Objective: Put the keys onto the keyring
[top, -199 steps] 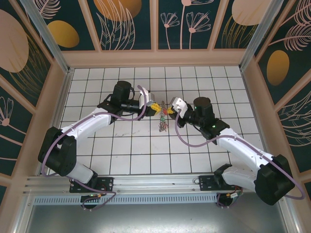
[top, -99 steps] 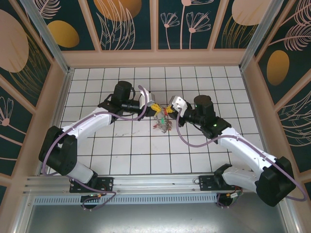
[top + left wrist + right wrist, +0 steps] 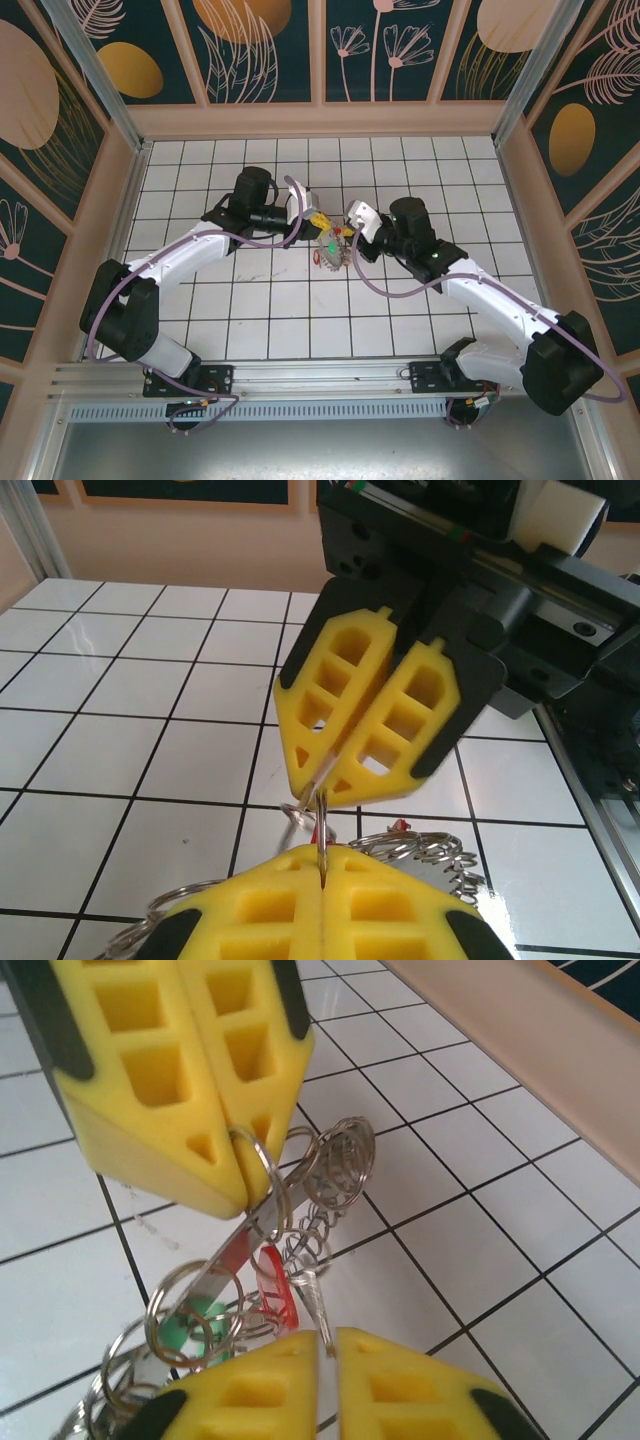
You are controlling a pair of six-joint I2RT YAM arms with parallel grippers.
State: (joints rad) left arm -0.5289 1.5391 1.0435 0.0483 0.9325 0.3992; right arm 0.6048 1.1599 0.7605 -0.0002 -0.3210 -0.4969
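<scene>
The keys [image 3: 329, 251] hang as a bunch of silvery metal, wire rings and a red tag [image 3: 272, 1290] and green tag [image 3: 195, 1322] between my two grippers, above the tiled floor. My left gripper [image 3: 320, 221] [image 3: 322, 865] is shut on a thin wire ring [image 3: 262, 1165] at the top of the bunch. A flat pale-grey strip, likely the keyring [image 3: 245, 1240] seen edge-on, slants below it. My right gripper [image 3: 347, 228] [image 3: 328, 1345] faces the left one, its pads a sliver apart around the tip of one small key [image 3: 318, 1305].
White tiled floor [image 3: 270, 310] spreads all round under the arms. Dark patterned walls [image 3: 320, 120] in beige frames close in the back and both sides. The two grippers' yellow fingers [image 3: 350, 710] nearly touch over the floor's middle.
The right gripper has stayed in about the same place. The bunch has turned and still hangs down below the grippers. The right pads have eased slightly apart.
</scene>
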